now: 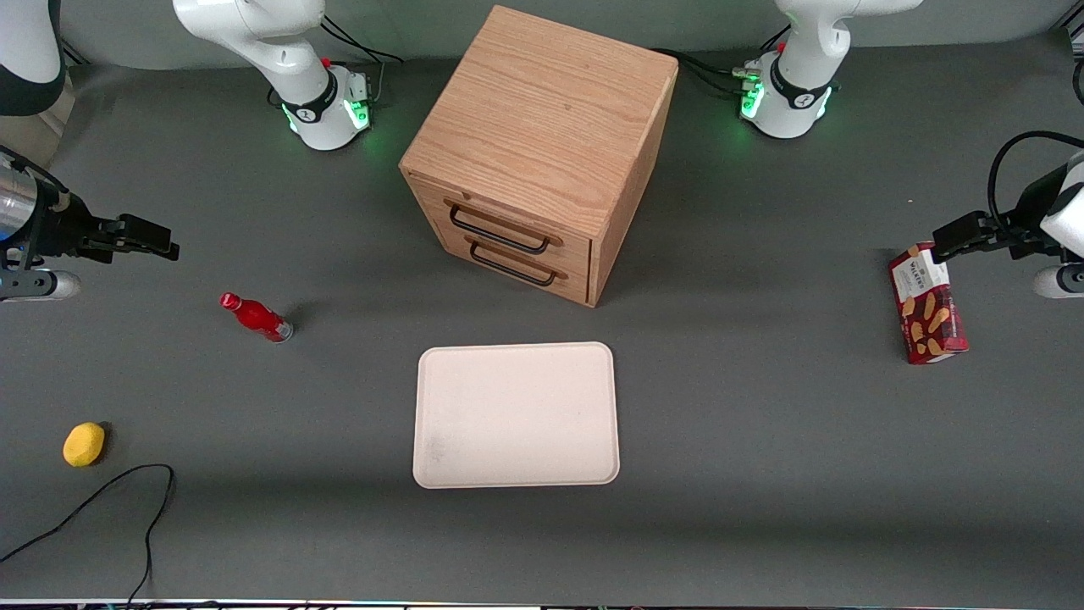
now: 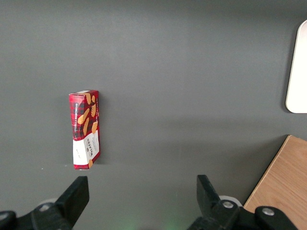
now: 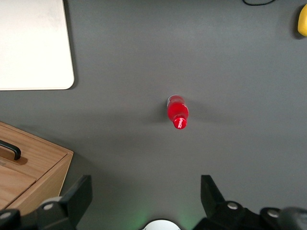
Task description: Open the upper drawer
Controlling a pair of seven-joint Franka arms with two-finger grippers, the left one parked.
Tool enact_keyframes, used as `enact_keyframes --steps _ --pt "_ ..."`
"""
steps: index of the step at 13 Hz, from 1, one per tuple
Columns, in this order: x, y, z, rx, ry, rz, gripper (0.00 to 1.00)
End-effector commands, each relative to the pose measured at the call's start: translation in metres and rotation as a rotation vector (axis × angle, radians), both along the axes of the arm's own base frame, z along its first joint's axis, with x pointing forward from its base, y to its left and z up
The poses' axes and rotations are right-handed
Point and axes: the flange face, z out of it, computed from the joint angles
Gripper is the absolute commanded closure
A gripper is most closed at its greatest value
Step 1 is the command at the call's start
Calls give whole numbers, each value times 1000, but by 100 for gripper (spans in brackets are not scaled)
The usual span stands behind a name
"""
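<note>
The oak cabinet (image 1: 542,127) stands at the middle of the table, farther from the front camera than the tray. Its upper drawer (image 1: 506,220) is closed, with a thin black wire handle (image 1: 498,231) across its front; the lower drawer (image 1: 517,264) sits just beneath and is also closed. My right gripper (image 1: 161,240) hovers above the table toward the working arm's end, well apart from the cabinet. It is open (image 3: 146,191) with nothing between its fingers. A corner of the cabinet (image 3: 33,165) shows in the right wrist view.
A red bottle (image 1: 256,317) (image 3: 177,114) lies nearer the front camera than my gripper. A yellow fruit (image 1: 84,444) and a black cable (image 1: 127,500) lie nearer still. A white tray (image 1: 515,415) sits in front of the drawers. A biscuit box (image 1: 927,305) lies toward the parked arm's end.
</note>
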Motion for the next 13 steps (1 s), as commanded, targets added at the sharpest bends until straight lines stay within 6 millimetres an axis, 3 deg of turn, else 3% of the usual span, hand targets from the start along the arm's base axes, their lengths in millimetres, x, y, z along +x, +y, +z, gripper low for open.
enact_keyframes --steps 1,9,13 --pt "3 -4 5 10 3 6 0" --pt "22 4 -2 14 4 17 0" --pt "30 14 -21 34 38 100 0"
